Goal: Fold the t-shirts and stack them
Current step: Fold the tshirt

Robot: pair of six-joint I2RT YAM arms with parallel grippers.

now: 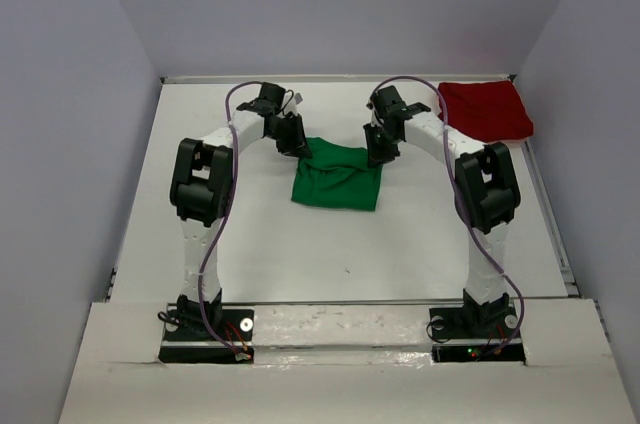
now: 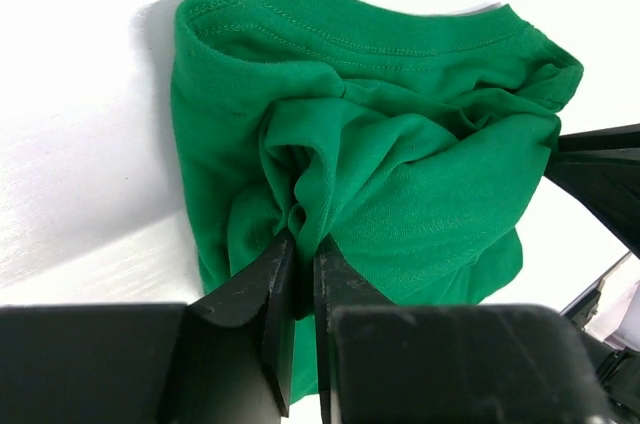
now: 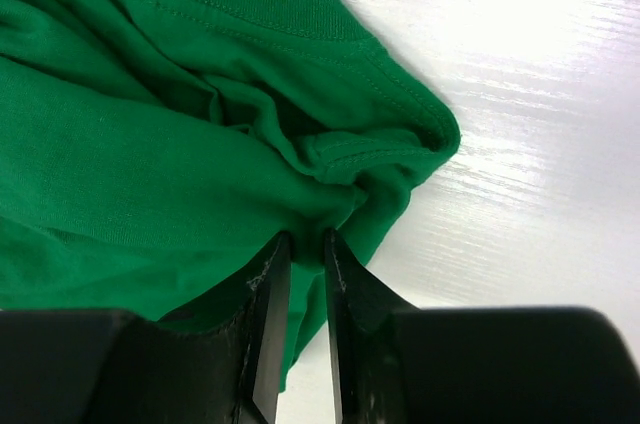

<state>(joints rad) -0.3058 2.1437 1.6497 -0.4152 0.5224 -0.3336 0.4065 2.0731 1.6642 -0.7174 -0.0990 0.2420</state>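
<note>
Mid-table (image 1: 300, 264) | green shirt (image 1: 337, 179) bunched | L, R jaws pinch folds | shape unclear

No text, label, brand, number or sign can be read in any view. The bright green cloth t-shirt (image 1: 337, 176) in the middle and the dark red cloth t-shirt (image 1: 486, 109) at the far right both show plain fabric only.
</note>
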